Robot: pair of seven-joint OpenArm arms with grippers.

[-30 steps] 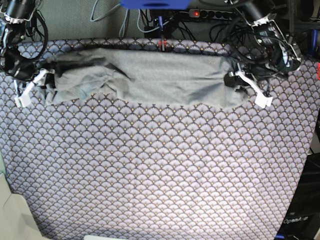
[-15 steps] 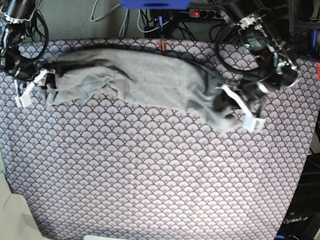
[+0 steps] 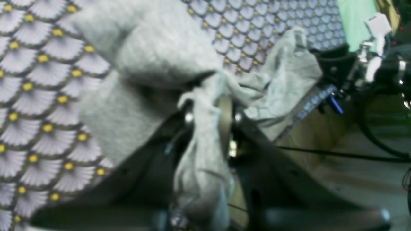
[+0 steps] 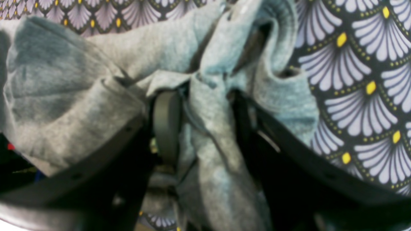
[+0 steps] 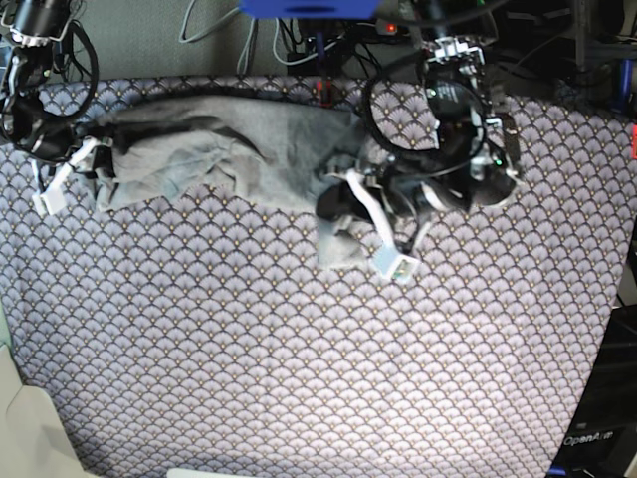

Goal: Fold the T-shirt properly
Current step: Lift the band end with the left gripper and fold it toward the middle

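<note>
Purple fan-scale tablecloth (image 5: 299, 378) covers the desk; both grippers, left (image 5: 343, 209) and right (image 5: 95, 164), pinch the rumpled light-grey knit T-shirt (image 5: 249, 149), bunched mid-fold, flattening remains.

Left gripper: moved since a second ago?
Yes. Left gripper, shut on the light heather-grey knit T-shirt, has swung from the purple-white fan-scale tablecloth's right edge toward its middle.

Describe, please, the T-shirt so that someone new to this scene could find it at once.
Look at the purple-white fan-scale tablecloth that covers the table, then along its far edge. The T-shirt lies bunched there between the right gripper and left gripper, each pinching an end. It is the only plain heather-grey cloth, without pattern.
</note>
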